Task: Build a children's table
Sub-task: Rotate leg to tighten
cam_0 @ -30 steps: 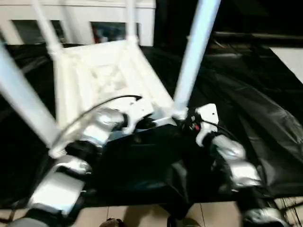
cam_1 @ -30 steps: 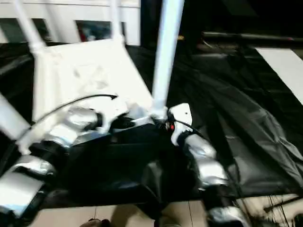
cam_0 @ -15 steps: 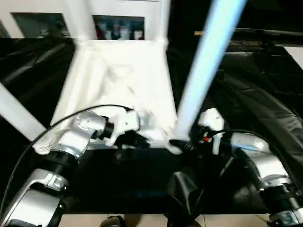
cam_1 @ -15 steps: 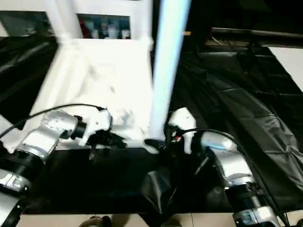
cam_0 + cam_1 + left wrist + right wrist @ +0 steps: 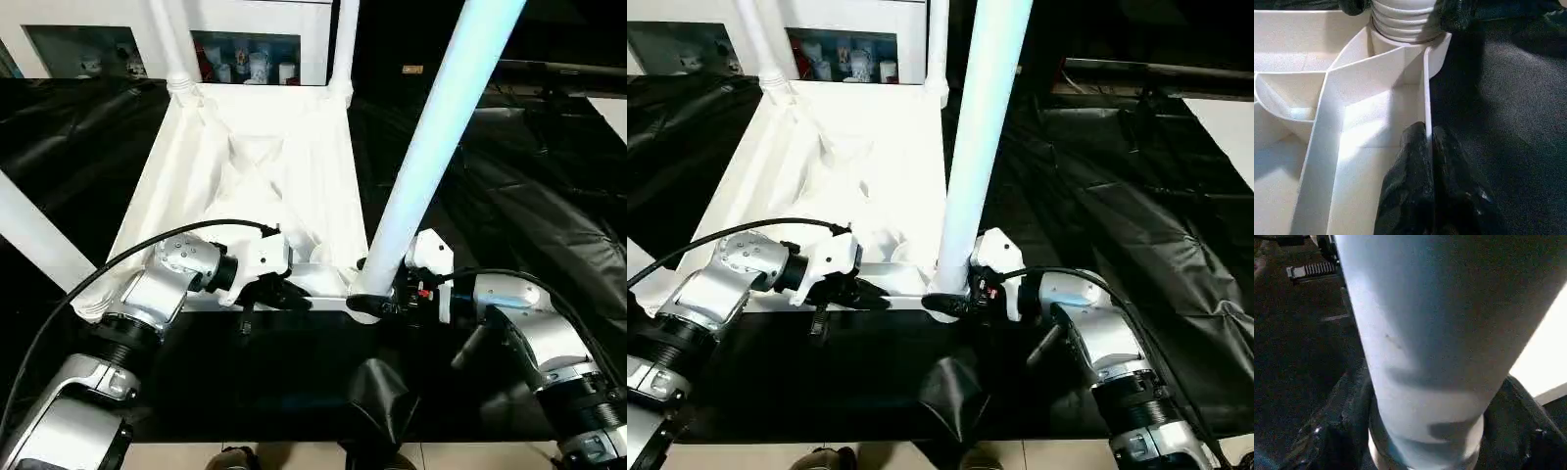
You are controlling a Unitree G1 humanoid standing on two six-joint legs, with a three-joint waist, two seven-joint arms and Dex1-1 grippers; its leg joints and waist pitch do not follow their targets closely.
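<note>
Left gripper [image 5: 1427, 147] pinching rim of upturned white ribbed plastic tabletop [image 5: 255, 166]; right gripper [image 5: 377, 304] clamped around base of long white tubular leg [image 5: 431, 147].

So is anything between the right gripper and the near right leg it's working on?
Nothing visible. The right gripper is closed around the base of the long white tubular leg, at the corner socket of the upturned white plastic tabletop. The left gripper pinches the tabletop's near rim.

left gripper [image 5: 1427, 142] was clamped on the tabletop [image 5: 1352, 122] edge wall, one finger each side. ribbed leg [image 5: 1400, 19] end sat in the corner socket beyond it, black sheet [image 5: 1508, 98] alongside.
</note>
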